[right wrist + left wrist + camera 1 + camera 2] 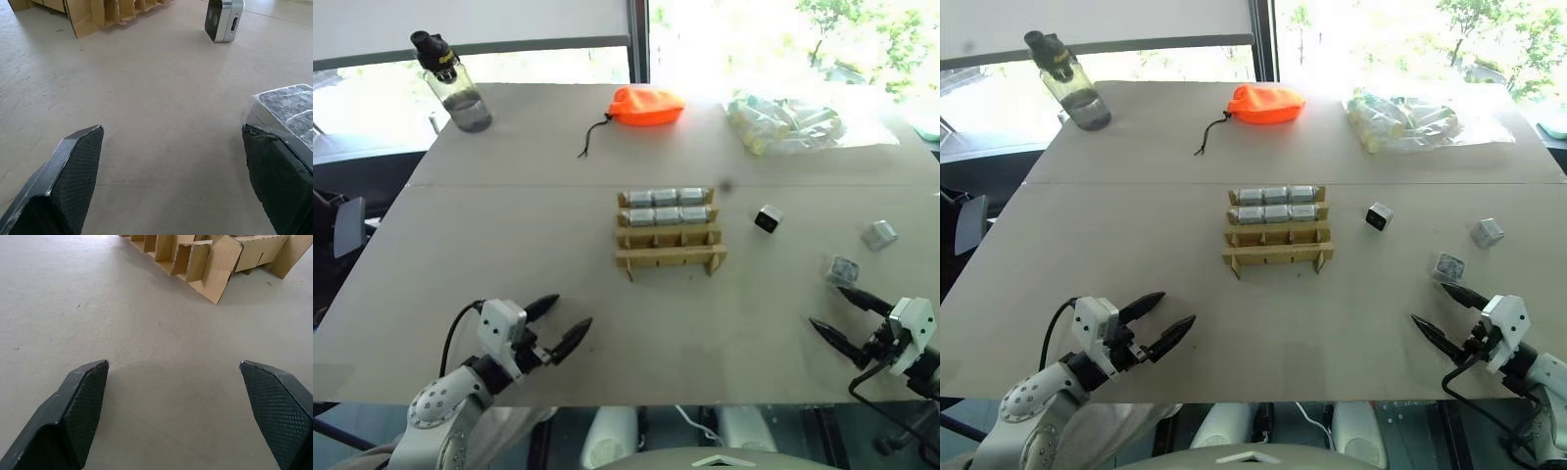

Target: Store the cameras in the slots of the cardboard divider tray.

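The cardboard divider tray [670,258] stands mid-table, its two far rows filled with silver-grey cameras [665,207] and its near rows bare. Three loose cameras lie to its right: one with a black lens face [767,219], one further right [879,235], and a wrapped one [842,270] just beyond my right gripper [840,313]. That gripper is open at the table's near right, one finger close beside the wrapped camera [288,105]. My left gripper [558,323] is open at the near left, pointing toward the tray [215,264], with nothing between its fingers.
At the table's far side stand a dark-capped water bottle [453,83], an orange drawstring pouch [647,106] and a clear bag of pale pieces [783,122]. A bare stretch of table lies between both grippers and the tray.
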